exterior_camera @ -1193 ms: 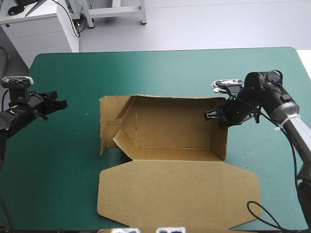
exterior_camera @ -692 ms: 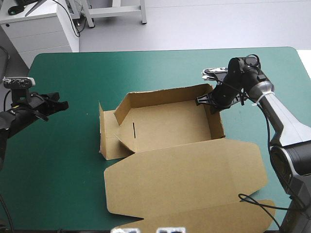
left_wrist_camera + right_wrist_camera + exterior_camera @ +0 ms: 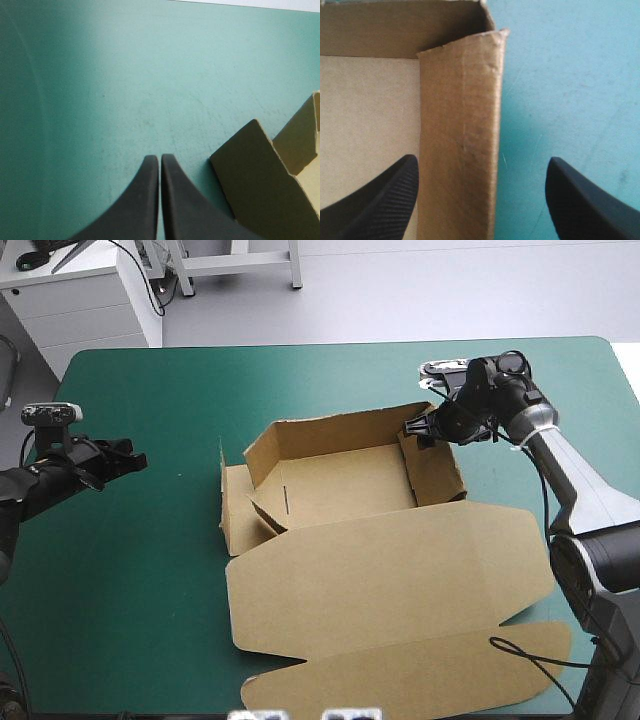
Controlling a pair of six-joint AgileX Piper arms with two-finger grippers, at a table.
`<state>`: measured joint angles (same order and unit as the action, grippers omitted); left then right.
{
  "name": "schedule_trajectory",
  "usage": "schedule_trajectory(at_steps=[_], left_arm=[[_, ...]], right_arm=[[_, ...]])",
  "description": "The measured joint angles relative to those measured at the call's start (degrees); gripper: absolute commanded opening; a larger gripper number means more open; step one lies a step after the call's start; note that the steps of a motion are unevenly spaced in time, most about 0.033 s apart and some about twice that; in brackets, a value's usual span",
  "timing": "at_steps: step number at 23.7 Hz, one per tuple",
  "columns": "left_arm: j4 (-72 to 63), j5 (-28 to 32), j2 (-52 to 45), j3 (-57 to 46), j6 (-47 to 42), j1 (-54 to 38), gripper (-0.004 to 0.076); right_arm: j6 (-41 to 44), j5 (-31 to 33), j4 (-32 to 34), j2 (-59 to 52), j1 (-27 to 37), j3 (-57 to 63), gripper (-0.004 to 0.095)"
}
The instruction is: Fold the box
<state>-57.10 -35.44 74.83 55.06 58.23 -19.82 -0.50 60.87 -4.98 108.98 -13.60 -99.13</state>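
The brown box [image 3: 345,485] stands mid-table as an open tray, turned slightly askew, its walls raised. Its lid [image 3: 390,580] lies flat toward the near edge. My right gripper [image 3: 418,430] is at the box's far right corner, open. In the right wrist view the right gripper [image 3: 482,160] straddles the right wall [image 3: 462,125], one finger inside the tray and one outside over the teal-green cover. My left gripper [image 3: 135,457] hovers left of the box, apart from it. In its wrist view the left gripper [image 3: 160,157] is shut on nothing, with the box's left corner [image 3: 265,185] just ahead to one side.
The lid's front flap [image 3: 400,685] reaches almost to the table's near edge. A loose side flap [image 3: 232,510] stands out at the box's left end. The teal-green cover [image 3: 130,570] stretches left of the box, toward the left gripper.
The box has turned and slid toward the far side, the lid swinging to the right. The right gripper moved with the right wall, then opened. The left gripper barely shifted.
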Motion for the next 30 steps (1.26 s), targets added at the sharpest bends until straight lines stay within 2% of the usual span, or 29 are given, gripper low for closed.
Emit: schedule_trajectory(at_steps=[6, 16, 18, 20, 21, 22, 23, 26, 30], left_arm=[[0.0, 0.0, 0.1, 0.0, 0.0, 0.0, 0.0001], [0.0, 0.7, 0.1, 0.0, 0.5, 0.0, -0.0008], [0.0, 0.4, 0.1, 0.0, 0.7, 0.0, -0.0008], [0.0, 0.2, 0.1, 0.0, 0.7, 0.0, -0.0008], [0.0, 0.1, 0.1, 0.0, 0.7, 0.0, -0.0008], [0.0, 0.0, 0.1, 0.0, 0.7, 0.0, -0.0008], [0.0, 0.0, 0.1, 0.0, 0.7, 0.0, -0.0008], [0.0, -0.2, 0.1, 0.0, 0.7, 0.0, -0.0008], [0.1, -1.2, 0.1, 0.0, 0.7, 0.0, -0.0008]], right_arm=[[0.8, 8.4, 0.7, -0.2, 0.0, -2.7, 0.0698], [0.1, 9.5, -0.3, -1.3, 0.0, 10.5, 0.0673], [-0.2, 9.4, -0.4, -1.3, 0.0, 10.8, 0.0602], [-0.3, 9.3, -0.6, -1.3, 0.0, 10.8, 0.0414], [-0.4, 9.3, -0.9, -1.3, 0.0, 10.8, 0.0185], [-0.9, 9.2, -1.2, -1.3, 0.0, 10.7, 0.0056], [-1.2, 9.0, -1.4, -1.3, 0.0, 10.3, -0.0007], [-3.4, 7.3, -1.5, -1.3, 0.2, 6.3, -0.0016], [-5.7, 8.8, -3.3, -1.2, 1.7, 2.9, -0.0016]])
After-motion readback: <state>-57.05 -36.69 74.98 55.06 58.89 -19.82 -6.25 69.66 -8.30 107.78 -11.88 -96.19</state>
